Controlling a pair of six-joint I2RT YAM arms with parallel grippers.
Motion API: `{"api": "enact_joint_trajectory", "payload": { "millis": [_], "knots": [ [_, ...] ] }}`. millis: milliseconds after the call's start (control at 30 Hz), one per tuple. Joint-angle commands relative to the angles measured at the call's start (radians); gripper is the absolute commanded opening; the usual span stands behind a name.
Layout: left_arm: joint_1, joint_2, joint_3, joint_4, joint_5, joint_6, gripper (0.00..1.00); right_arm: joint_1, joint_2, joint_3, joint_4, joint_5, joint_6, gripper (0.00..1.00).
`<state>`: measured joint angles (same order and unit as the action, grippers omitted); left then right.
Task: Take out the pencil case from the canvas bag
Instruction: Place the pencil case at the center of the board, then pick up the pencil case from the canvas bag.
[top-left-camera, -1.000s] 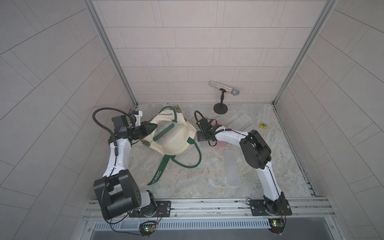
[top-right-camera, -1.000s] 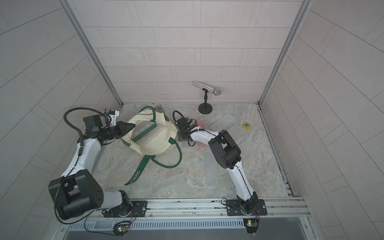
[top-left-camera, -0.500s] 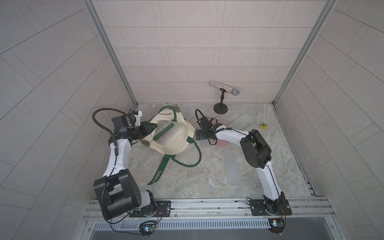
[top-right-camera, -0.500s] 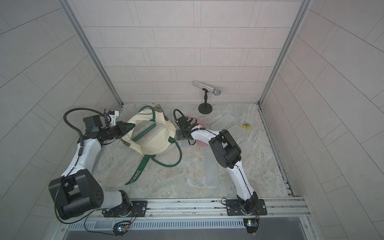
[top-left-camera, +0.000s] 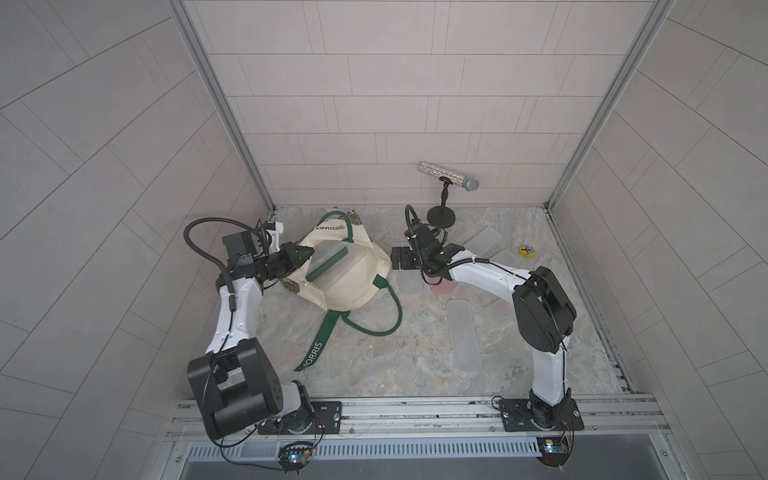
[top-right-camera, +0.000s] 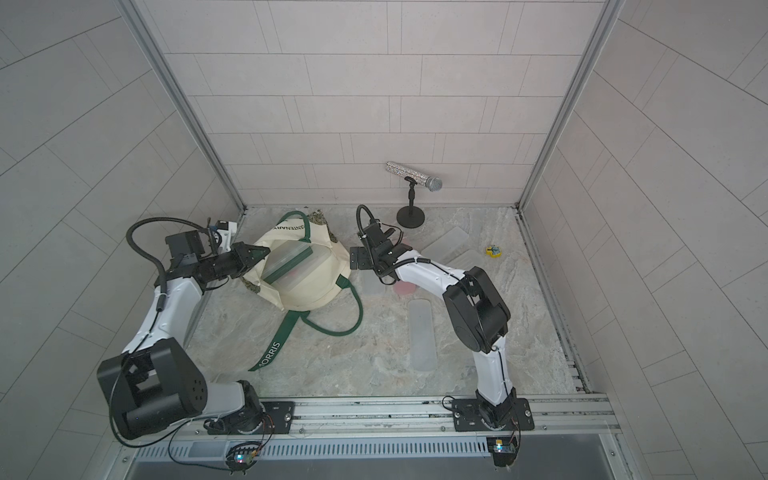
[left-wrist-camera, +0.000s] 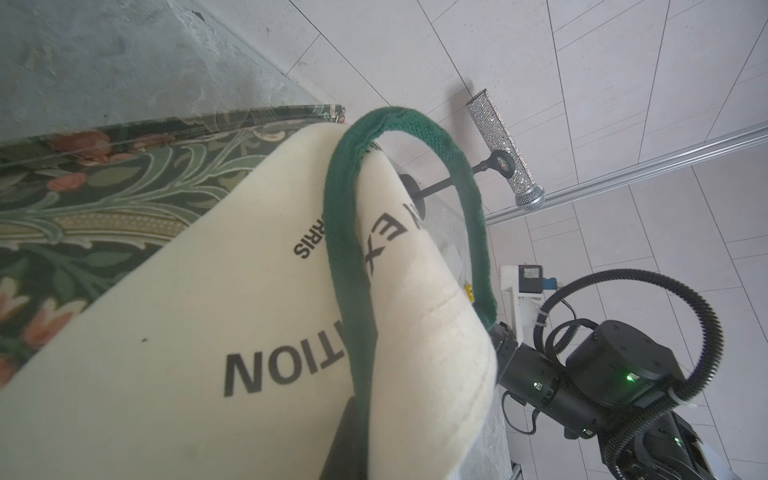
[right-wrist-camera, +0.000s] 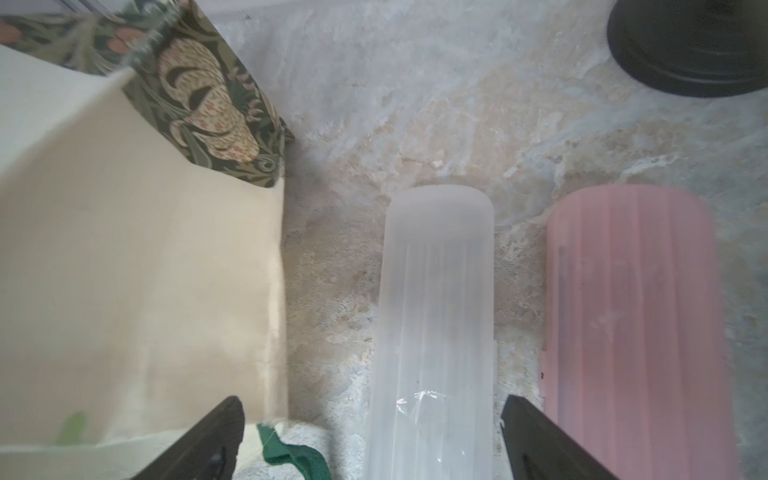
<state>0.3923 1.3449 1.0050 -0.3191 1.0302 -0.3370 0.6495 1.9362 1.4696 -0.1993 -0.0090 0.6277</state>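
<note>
The canvas bag (top-left-camera: 353, 286) is cream with black lettering, dark green handles (left-wrist-camera: 345, 249) and a green strap (top-left-camera: 316, 353) lettered in white. Its base (left-wrist-camera: 83, 187) is patterned with dark green leaves and salmon-pink flowers, and the translucent pencil case (top-left-camera: 336, 266) in its mouth has a dark green edge. The bench (top-left-camera: 374, 365) is marbled grey and beige; on it one case (right-wrist-camera: 432, 332) is frosted white and its neighbour (right-wrist-camera: 631, 332) pink, while the microphone (top-left-camera: 446, 176) has a silver glitter handle on a black stand (top-left-camera: 441, 216).

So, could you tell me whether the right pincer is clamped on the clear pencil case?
No, the right pincer stands open astride the clear pencil case, with bare table showing beside one finger.
</note>
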Motion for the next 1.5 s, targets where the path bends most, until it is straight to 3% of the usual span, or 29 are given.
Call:
{"api": "enact_joint_trajectory", "payload": {
  "millis": [0,300,833,1067,1467],
  "knots": [
    [0.006,-0.005,-0.006,0.032,0.045,-0.004,0.0,-0.003,-0.079,-0.077,0.134,-0.027,0.041,1.0],
    [0.008,-0.005,-0.007,0.032,0.042,-0.005,0.0,0.026,-0.199,-0.265,0.386,-0.079,0.108,1.0],
    [0.013,-0.007,-0.008,0.032,0.042,-0.003,0.0,0.243,-0.249,-0.41,0.702,0.006,0.092,1.0],
    [0.013,-0.006,-0.006,0.032,0.046,-0.005,0.0,0.334,-0.213,-0.374,0.708,0.043,0.037,0.99],
    [0.014,-0.006,-0.004,0.031,0.056,-0.007,0.0,0.402,-0.089,-0.268,0.652,0.073,0.039,1.0]
  ]
}}
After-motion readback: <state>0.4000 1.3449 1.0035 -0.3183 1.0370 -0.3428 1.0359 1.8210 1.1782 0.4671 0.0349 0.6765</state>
